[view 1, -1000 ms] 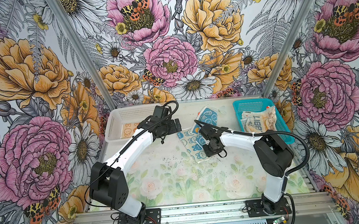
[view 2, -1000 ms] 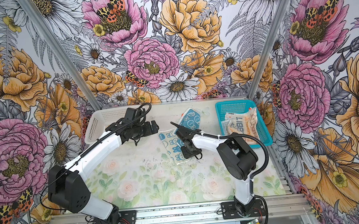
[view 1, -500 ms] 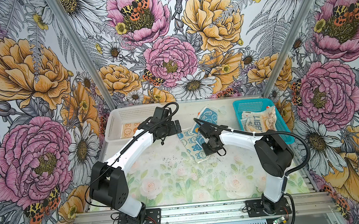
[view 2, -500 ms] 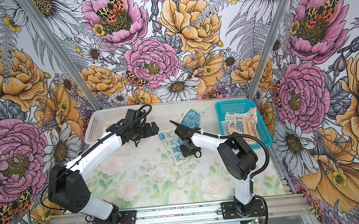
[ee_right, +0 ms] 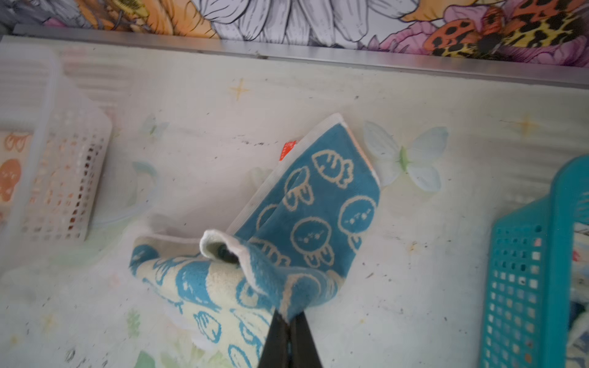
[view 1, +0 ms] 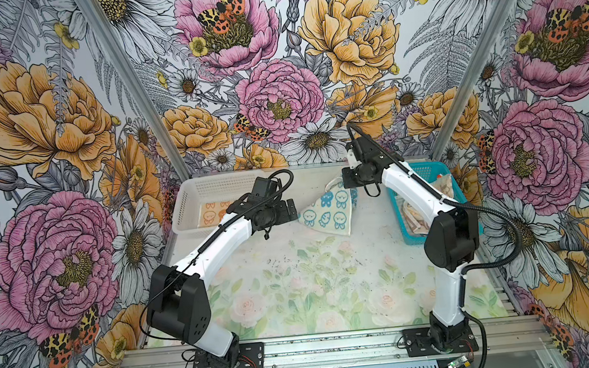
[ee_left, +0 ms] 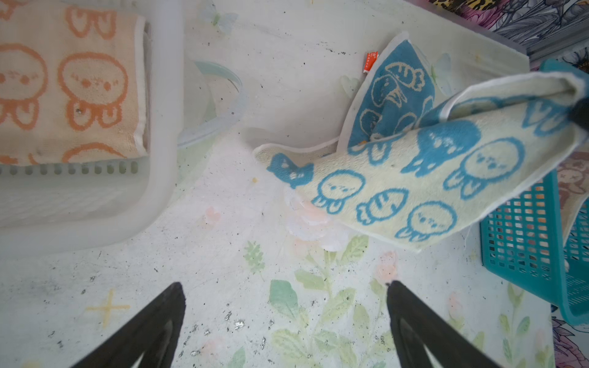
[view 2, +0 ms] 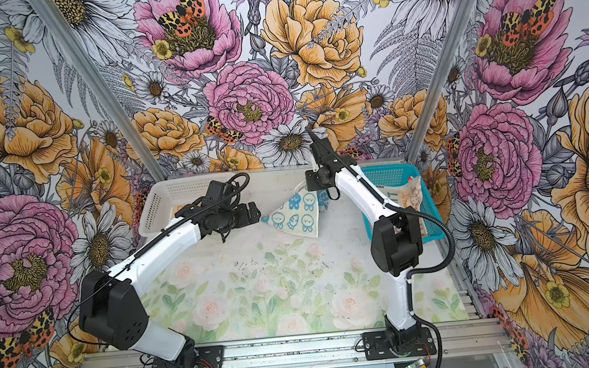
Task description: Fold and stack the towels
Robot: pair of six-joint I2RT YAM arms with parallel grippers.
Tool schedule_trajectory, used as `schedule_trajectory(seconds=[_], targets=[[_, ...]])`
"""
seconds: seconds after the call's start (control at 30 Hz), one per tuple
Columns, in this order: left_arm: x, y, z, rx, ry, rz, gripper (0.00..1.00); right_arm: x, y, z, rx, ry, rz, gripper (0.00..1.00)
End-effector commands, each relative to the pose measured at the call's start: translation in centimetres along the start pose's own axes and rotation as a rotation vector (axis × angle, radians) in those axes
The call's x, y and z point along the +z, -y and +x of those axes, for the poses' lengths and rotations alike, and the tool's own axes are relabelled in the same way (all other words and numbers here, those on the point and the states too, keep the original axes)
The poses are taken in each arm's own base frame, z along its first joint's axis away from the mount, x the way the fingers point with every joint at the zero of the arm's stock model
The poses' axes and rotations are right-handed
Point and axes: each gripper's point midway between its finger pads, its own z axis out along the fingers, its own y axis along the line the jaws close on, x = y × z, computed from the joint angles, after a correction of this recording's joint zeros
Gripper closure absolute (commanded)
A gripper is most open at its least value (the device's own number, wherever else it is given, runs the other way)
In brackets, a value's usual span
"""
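Mid-table, the left gripper (ee_left: 284, 283) hovers with jaws spread wide, just left of the cream-and-blue towel (view 1: 327, 211), whose low end trails on the table (view 1: 293, 282). Farther back, the right gripper (ee_right: 288, 315), pinching one corner, has hoisted it from where it lay flat a second ago, so a fold looks begun. Far left, an orange towel (view 1: 212, 213) sits folded in the white basket (view 1: 186, 200)

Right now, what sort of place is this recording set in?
Probably a staged robot test booth, not a home: left arm and right arm bolted to an aluminium rail, floral printed walls boxing in a small table.
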Motion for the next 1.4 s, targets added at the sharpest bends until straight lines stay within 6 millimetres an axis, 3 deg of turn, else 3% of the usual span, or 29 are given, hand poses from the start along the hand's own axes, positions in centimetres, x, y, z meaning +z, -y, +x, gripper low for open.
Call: schedule_trajectory(seconds=[0.0,0.13,0.23,0.37,0.53,0.7,0.8,1.07,1.37], targets=[[0.6,1.1,0.1,-0.006,-0.014,0.032,0.01,4.2,3.3,1.6,0.025,-0.115,0.034,0.99],[1.8,1.5,0.6,0.001,-0.049,0.037,0.01,6.6,5.4,1.2,0.061,-0.135,0.058,0.54],[2.6,1.9,1.0,0.01,-0.071,0.042,0.01,5.8,5.5,0.5,0.06,-0.118,0.055,0.34],[3.5,2.1,1.0,0.014,-0.088,0.042,0.01,3.0,4.1,1.0,0.044,-0.106,0.044,0.19],[4.4,2.0,0.8,0.014,-0.106,0.046,0.01,1.3,1.2,5.7,-0.008,-0.184,0.028,0.21],[4.8,1.9,1.0,0.019,-0.117,0.046,0.01,2.7,-1.2,12.2,-0.004,-0.293,-0.007,0.31],[5.1,1.9,1.6,0.021,-0.136,0.051,0.01,3.8,-1.8,14.6,0.01,-0.324,-0.015,0.35],[5.4,1.5,2.5,0.017,-0.156,0.053,0.01,6.1,-1.2,17.3,0.008,-0.381,0.03,0.43],[5.7,1.3,2.7,0.018,-0.162,0.051,0.01,7.9,-0.7,18.2,0.001,-0.403,0.052,0.5]])
